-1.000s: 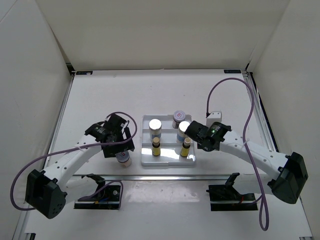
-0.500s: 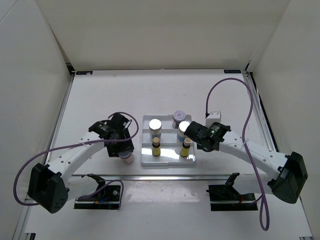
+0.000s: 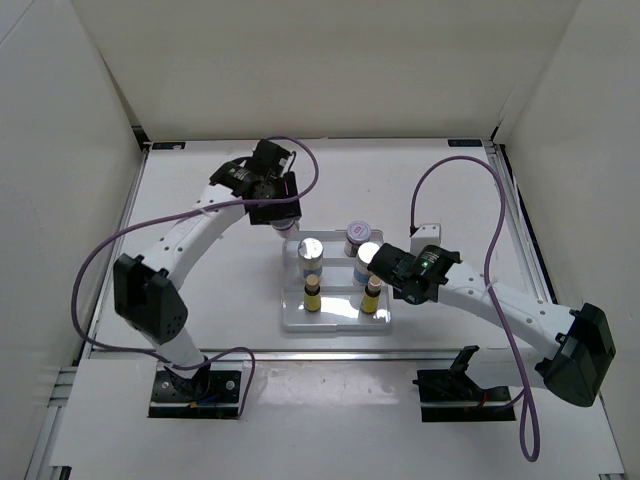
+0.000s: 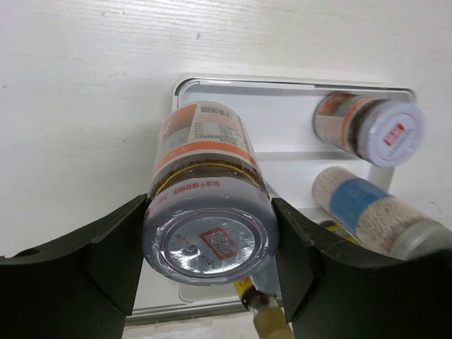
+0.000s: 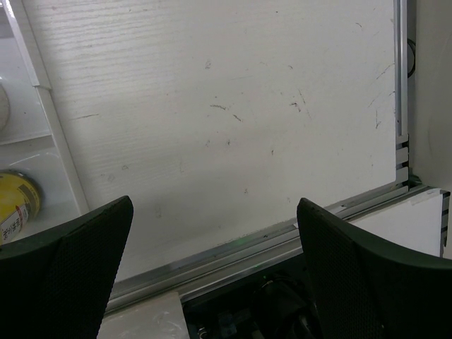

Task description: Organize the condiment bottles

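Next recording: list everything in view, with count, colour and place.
table: one, white
tray: one, white, mid-table
held jar: one, red label, shiny lid, by the tray's far left corner
tray jars: three, pale lids, tray's far half
yellow bottles: two, cream caps, tray's near row
cables: two, purple, along the arms
left pincer: black, shut on the held jar
right pincer: black, open, empty, at the tray's right side

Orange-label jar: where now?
The orange-label jar is centre of the left wrist view, held by the left gripper at the tray's far left corner, a second jar to its right.
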Motion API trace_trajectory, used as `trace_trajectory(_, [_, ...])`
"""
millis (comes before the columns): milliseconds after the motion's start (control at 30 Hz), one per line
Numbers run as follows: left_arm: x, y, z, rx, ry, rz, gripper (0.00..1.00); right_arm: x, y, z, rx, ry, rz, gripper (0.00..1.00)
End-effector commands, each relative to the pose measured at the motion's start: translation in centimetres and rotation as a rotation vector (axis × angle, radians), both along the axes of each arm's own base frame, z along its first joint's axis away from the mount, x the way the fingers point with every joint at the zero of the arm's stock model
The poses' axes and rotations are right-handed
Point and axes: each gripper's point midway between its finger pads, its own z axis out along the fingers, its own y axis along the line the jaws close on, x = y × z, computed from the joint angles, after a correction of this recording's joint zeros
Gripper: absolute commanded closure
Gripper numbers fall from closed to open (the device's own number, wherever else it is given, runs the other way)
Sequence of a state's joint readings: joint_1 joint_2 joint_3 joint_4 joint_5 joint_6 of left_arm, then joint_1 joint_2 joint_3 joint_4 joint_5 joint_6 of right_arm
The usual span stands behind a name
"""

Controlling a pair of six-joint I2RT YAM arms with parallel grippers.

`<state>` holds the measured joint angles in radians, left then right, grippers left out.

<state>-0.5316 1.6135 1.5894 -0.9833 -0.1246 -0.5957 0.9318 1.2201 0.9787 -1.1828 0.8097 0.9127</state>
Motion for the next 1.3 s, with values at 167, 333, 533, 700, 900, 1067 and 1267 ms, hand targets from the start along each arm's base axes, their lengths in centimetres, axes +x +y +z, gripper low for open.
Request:
trace_trajectory(167, [2.3,-4.1,-2.6,0.065,0.028,-0.147,0.89,0.3,0.2,0.4,-0.003,-0.029,-0.002,0.00])
trace_trajectory(333, [2.2,-6.1,-4.1,0.082,0.053,-0.187,0.89,0.3,0.2,0.4,-0.003,-0.029,-0.002,0.00])
trace_trajectory(533, [2.1,-7.4,-6.7,0.100,0.100,-0.214,0.89,0.3,0.2,0.2,-0.011,-0.023,-0.002,0.00])
trace_trajectory(700, [2.2,-7.4,-8.1,0.121,0.126,-0.222,0.77,0.3,0.2,0.2,-0.011,-0.023,-0.002,0.00])
trace_trajectory(900, [2.0,-7.2,-8.4,0.135,0.130,-0.239,0.32,0.3,0.2,0.2,-0.011,-0.023,-0.002,0.00])
trace_trajectory(1067, [2.4,-7.4,-7.0,0.105,0.104,-0.248,0.06,0.3,0.2,0.1,-0.018,-0.018,-0.002,0.00])
trace_trajectory(1267, [4.0,-2.7,0.4,0.073,-0.060,-0.149,0.00,0.3,0.2,0.1,-0.018,-0.018,-0.002,0.00])
